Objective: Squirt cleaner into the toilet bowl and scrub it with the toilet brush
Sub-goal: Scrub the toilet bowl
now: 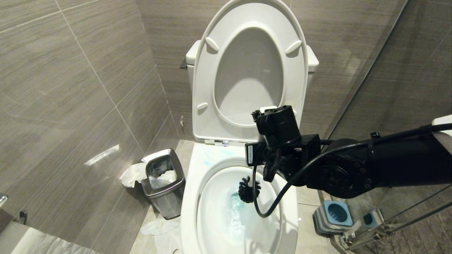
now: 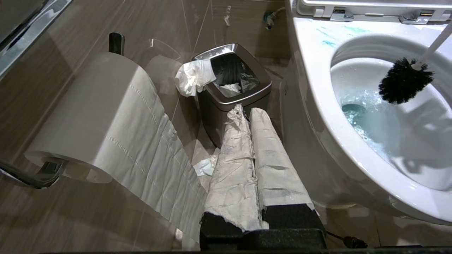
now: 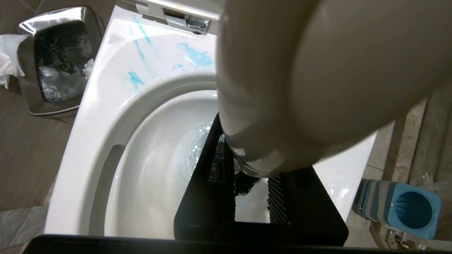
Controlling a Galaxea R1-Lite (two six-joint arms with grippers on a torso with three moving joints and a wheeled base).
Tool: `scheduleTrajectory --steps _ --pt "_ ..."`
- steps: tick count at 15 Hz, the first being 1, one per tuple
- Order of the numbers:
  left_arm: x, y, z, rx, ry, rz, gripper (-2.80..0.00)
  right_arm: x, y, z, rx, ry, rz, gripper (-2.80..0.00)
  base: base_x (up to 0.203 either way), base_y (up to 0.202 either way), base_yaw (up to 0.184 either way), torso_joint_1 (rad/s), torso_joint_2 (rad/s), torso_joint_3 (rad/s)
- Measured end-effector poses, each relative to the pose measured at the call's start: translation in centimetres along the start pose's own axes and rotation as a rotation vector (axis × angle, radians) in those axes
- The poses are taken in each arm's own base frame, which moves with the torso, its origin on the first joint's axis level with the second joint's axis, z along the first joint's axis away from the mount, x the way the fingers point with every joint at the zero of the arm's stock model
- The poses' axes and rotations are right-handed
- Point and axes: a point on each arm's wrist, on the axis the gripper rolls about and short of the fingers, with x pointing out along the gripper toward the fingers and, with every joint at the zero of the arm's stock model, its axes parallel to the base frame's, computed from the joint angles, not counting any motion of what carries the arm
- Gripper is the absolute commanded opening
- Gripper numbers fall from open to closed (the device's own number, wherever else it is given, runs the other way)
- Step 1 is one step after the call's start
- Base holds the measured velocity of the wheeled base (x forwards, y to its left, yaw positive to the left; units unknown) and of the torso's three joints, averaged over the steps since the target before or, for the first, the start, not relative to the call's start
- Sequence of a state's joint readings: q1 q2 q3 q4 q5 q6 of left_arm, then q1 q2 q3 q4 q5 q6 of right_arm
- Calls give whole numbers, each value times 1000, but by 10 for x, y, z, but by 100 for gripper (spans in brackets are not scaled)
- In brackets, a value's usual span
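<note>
The white toilet bowl (image 1: 189,197) (image 2: 317,70) (image 3: 91,116) stands with seat and lid raised. Turquoise cleaner (image 1: 226,153) (image 3: 192,56) streaks the back of the rim and tints the water (image 2: 363,106). My right gripper (image 1: 266,169) (image 3: 247,165) points down over the bowl, shut on the toilet brush handle, whose rounded end fills much of the right wrist view. The black bristle head (image 1: 249,190) (image 2: 404,81) (image 3: 243,185) hangs inside the bowl at the water's edge. My left gripper (image 2: 243,109), its fingers wrapped in white, is shut and empty beside the bowl.
A small steel waste bin (image 1: 164,180) (image 2: 233,77) with tissue hanging out stands left of the toilet. The blue-topped brush holder (image 1: 333,215) (image 3: 406,208) sits on the floor to the right, by a glass partition. A toilet paper roll (image 2: 91,116) hangs near my left arm.
</note>
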State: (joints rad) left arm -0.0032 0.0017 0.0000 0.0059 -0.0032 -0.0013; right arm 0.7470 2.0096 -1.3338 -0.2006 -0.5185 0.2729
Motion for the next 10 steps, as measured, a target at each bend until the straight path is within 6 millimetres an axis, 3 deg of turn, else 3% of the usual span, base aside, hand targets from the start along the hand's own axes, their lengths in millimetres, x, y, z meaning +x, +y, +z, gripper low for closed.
scheduleTrajectory --steps 3,10 --pt "0 0 0 0 0 0 -280 20 10 -11 -12 18 -12 -280 0 0 0 0 0 0" --pt "0 0 0 0 0 0 -280 88 44 -48 -25 34 -52 -280 0 0 0 0 0 0"
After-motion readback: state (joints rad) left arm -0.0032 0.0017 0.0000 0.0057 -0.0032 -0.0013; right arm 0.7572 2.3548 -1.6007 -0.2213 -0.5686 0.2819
